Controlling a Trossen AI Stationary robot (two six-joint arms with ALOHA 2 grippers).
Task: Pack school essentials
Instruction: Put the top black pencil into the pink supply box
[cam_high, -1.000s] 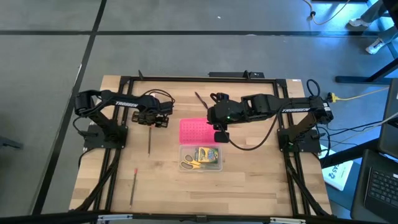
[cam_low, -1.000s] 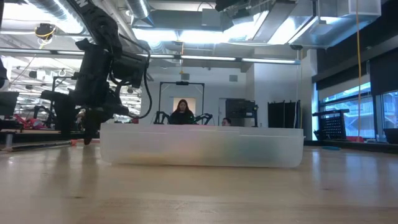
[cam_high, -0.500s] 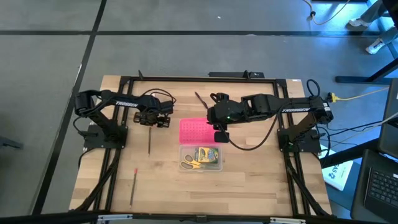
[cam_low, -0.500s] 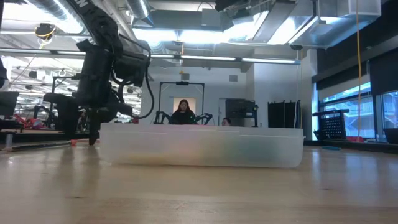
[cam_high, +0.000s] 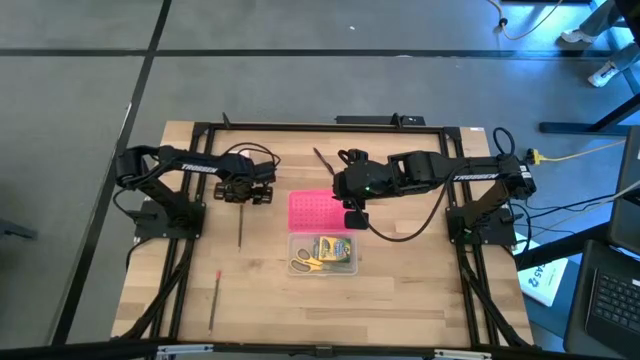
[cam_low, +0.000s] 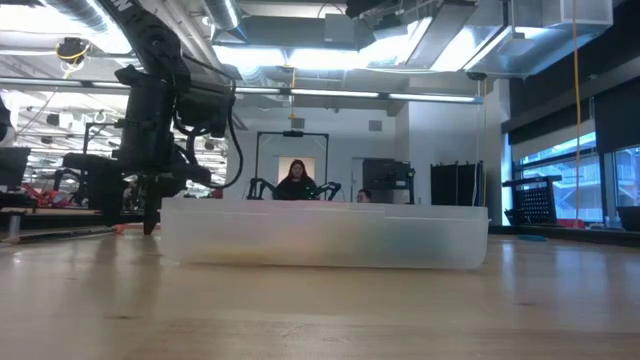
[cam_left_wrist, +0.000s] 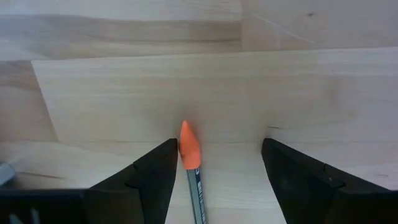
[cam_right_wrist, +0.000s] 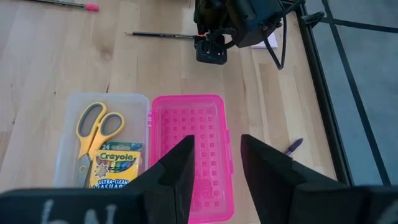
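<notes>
My left gripper (cam_high: 243, 195) is open, pointing down at the table. Its fingers stand on either side of the orange eraser end (cam_left_wrist: 189, 147) of a dark pencil (cam_high: 240, 228); one finger (cam_left_wrist: 163, 163) is close beside the eraser. My right gripper (cam_high: 352, 217) hangs open above the pink lid (cam_right_wrist: 189, 146). The clear case (cam_high: 322, 255) next to the lid holds yellow-handled scissors (cam_right_wrist: 94, 127) and a crayon box (cam_right_wrist: 115, 167). A red pencil (cam_high: 214, 297) lies near the table's near left, and a dark pen (cam_high: 322, 158) near the far edge.
The clear case (cam_low: 325, 235) stands on the table's middle, in front of the low camera. Black frame rails (cam_high: 190, 250) run along both sides of the table. Bare wood lies between the dark pencil and the case. A person shows far off in the room behind.
My left arm has shifted slightly toward the table's left edge, and its gripper has straightened up and settled a little lower over the pencil's eraser end. The right arm and all objects have kept still.
</notes>
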